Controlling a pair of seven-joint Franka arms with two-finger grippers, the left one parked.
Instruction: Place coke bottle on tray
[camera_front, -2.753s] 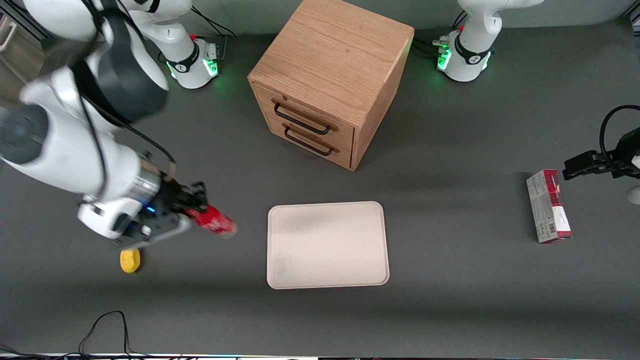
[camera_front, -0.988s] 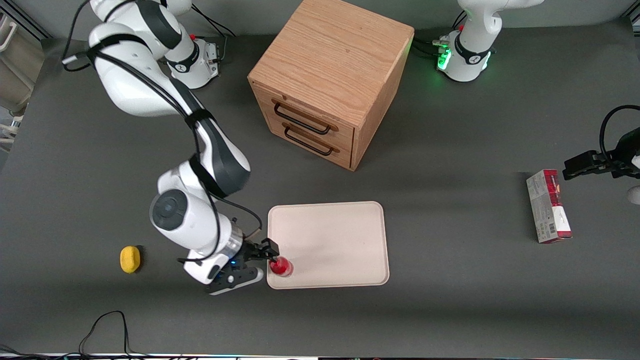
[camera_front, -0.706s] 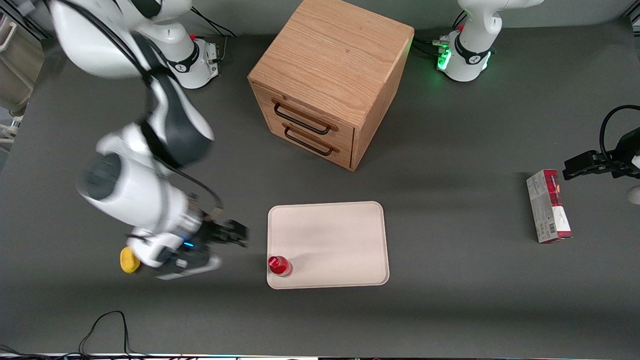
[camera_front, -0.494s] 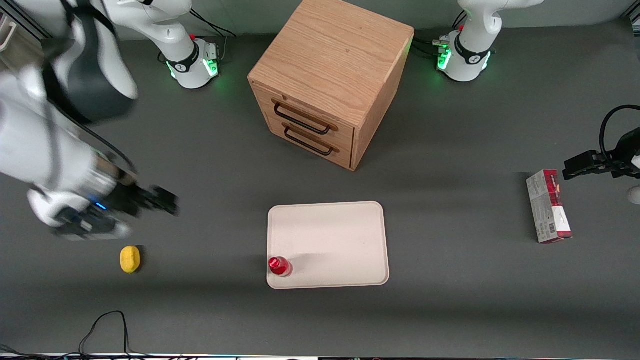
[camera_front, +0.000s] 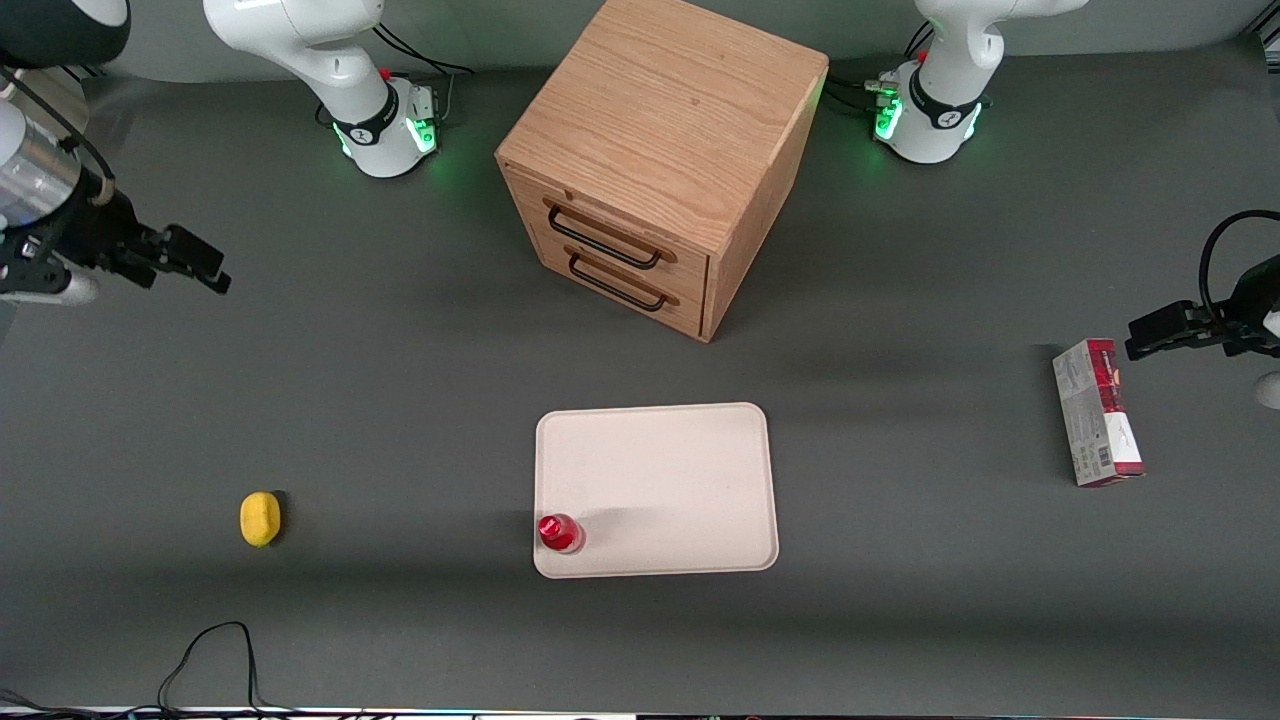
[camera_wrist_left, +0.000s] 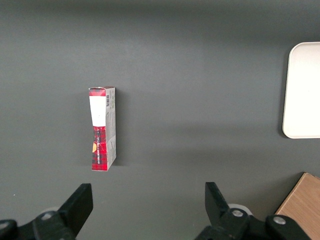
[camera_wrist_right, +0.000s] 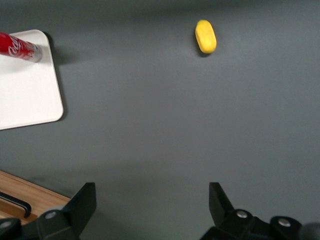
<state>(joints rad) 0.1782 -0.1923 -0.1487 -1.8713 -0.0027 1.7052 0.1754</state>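
**Coke bottle stands on tray corner as working arm hangs well away**

Nearest the front camera, the coke bottle (camera_front: 560, 532) stands upright inside the tray (camera_front: 670, 480), tucked into the corner closest to the camera at the working arm's end, its red cap facing up. It is the only item on the cream-white tray; from the right wrist camera the bottle (camera_wrist_right: 19, 46) shows its white script lettering at the tray (camera_wrist_right: 30, 95) corner, just inside the low rim.

A small yellow object (camera_front: 260, 518) lies on the dark table (camera_front: 400, 380) at about the same nearness to the camera, well apart from the tray toward the working arm's end. Toward the parked arm's end, a red-and-grey carton (camera_front: 1097, 412) lies flat on the table, also well apart from the tray.

Farther from the camera than the tray, a wooden drawer cabinet (camera_front: 655, 160) sits with both of its drawers closed, dark handles facing the tray at an angle.

The gripper (camera_front: 200, 270) hangs above the table at the working arm's end, farther from the camera than the yellow object. Its jaws are spread and hold nothing. The bottle is well apart from the jaws, nearer the camera and off toward the middle of the table, touched by neither finger.
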